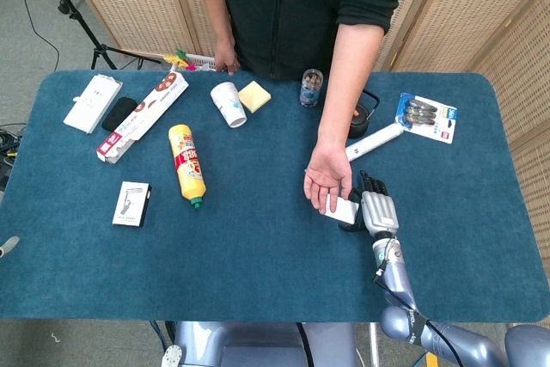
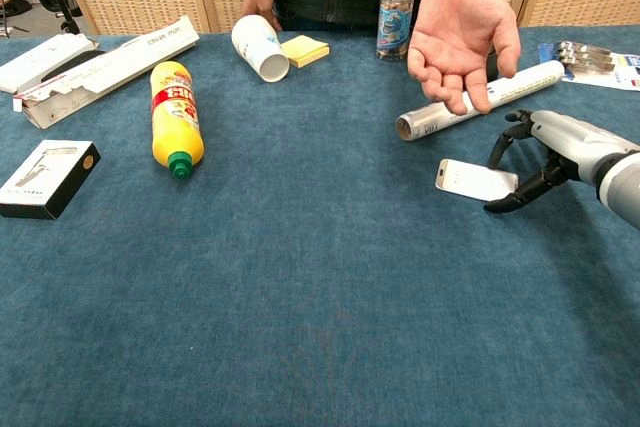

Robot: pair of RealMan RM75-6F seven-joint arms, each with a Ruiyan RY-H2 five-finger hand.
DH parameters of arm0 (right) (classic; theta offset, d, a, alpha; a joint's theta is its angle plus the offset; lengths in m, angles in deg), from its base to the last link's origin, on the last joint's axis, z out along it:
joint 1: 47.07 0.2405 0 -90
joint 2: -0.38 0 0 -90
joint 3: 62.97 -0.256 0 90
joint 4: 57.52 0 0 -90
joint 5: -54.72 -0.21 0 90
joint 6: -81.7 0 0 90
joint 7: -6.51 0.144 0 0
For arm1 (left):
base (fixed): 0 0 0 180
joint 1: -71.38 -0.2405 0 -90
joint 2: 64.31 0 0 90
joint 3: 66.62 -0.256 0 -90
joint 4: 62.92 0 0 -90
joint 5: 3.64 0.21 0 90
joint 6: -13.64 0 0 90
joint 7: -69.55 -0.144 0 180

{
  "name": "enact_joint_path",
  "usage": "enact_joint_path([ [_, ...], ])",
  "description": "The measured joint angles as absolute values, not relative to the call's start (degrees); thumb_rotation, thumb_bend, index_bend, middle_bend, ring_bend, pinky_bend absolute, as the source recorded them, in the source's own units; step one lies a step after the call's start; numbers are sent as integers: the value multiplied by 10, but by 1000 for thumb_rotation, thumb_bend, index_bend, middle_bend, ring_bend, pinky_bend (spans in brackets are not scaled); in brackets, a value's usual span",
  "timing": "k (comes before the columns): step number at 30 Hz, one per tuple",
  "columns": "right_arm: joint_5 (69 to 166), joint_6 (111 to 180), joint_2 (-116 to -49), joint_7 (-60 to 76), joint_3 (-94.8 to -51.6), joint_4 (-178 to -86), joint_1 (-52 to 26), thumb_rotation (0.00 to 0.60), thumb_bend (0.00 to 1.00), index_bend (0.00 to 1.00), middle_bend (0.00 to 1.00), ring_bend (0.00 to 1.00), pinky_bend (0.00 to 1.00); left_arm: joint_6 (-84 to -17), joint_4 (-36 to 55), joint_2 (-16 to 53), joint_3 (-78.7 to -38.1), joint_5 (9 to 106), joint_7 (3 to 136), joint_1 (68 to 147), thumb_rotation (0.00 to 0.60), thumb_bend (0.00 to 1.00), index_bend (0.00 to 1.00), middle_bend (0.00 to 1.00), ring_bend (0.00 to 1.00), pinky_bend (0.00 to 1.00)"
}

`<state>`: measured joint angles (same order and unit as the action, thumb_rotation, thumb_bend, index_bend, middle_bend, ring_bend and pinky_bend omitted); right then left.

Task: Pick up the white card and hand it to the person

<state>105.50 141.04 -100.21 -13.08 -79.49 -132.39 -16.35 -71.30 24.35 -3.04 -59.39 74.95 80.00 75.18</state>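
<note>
The white card (image 2: 475, 180) lies flat on the blue tablecloth, right of centre, also seen in the head view (image 1: 345, 210). My right hand (image 2: 545, 152) is at the card's right end, fingers spread, thumb low at the near corner and the other fingers arched over the far edge. It is closing on the card. In the head view the right hand (image 1: 375, 206) sits just right of the card. The person's open palm (image 2: 460, 42) hovers palm-up just beyond the card (image 1: 326, 180). My left hand is out of sight.
A foil roll (image 2: 478, 99) lies just behind the card. Further back stand a clear jar (image 2: 396, 7), yellow sticky notes (image 2: 305, 49) and a tipped paper cup (image 2: 258, 46). A yellow bottle (image 2: 172, 112), a long box (image 2: 105, 69) and a black-and-white box (image 2: 45, 177) lie to the left.
</note>
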Motion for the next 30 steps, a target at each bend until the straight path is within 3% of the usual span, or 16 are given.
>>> enact_joint_path([
  [10,1028,1404,-994,-152,-788,-1337,-160,600,356,490,0,0,0,-713,247,-31,-594,749,795,752,600,0,0,0,0,30],
  [24,1087,1451,-932,-117,-758,-1399,-201,600,388,499,0,0,0,-714,248,-31,-595,751,793,751,600,0,0,0,0,30],
  [30,1120,1481,-872,-99,-742,-1428,-233,600,389,505,0,0,0,-716,251,-31,-597,754,786,750,600,0,0,0,0,30],
])
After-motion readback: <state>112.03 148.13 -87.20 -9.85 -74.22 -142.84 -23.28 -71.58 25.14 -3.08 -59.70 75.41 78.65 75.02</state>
